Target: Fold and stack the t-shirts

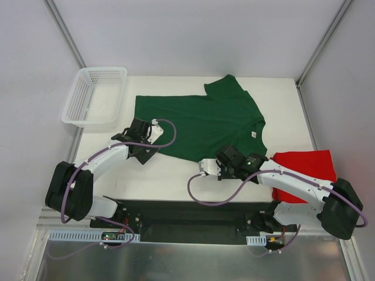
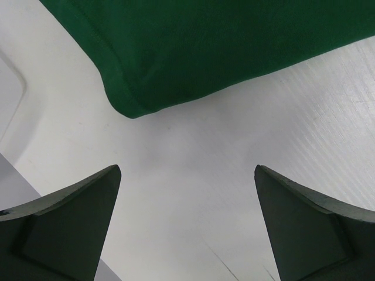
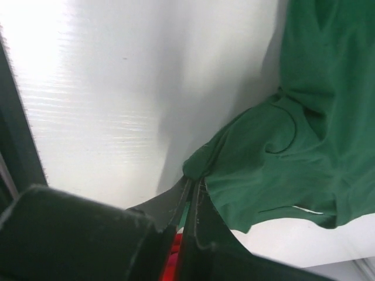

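Observation:
The dark green t-shirt [image 1: 202,120] lies spread flat across the middle of the table, sleeves toward the right. My left gripper [image 1: 156,133] stands open just off its near left hem corner; in the left wrist view the fingers [image 2: 76,222] straddle bare table with the hem [image 2: 132,105] ahead of my left gripper [image 2: 186,171]. At the shirt's near right edge my right gripper [image 1: 229,157] is shut on a bunched fold of green cloth [image 3: 275,170], the pinch showing at the right gripper [image 3: 194,182]. The red t-shirt [image 1: 306,170] lies folded at the right, partly under the right arm, and shows as a sliver of red t-shirt [image 3: 173,257] between the fingers.
A white mesh basket [image 1: 94,96] stands at the table's far left corner. The white table [image 1: 176,178] ends near the arm bases at a black rail [image 1: 193,211]. Grey walls with metal posts close in the sides.

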You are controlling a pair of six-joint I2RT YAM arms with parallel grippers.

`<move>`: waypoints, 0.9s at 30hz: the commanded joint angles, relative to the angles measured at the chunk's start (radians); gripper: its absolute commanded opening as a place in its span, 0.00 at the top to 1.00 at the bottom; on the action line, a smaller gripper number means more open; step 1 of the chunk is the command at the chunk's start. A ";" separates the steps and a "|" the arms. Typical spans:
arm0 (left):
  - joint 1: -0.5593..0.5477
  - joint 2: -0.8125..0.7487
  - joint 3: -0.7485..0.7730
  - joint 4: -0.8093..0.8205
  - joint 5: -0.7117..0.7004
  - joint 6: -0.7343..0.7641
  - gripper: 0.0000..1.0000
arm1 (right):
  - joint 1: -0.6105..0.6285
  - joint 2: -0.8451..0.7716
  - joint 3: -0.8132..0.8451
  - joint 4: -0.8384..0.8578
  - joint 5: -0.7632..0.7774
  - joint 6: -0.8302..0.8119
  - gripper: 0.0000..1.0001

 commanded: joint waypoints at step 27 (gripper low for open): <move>0.008 0.045 0.014 0.000 -0.017 -0.019 0.01 | 0.114 0.115 0.021 -0.180 -0.238 0.077 0.77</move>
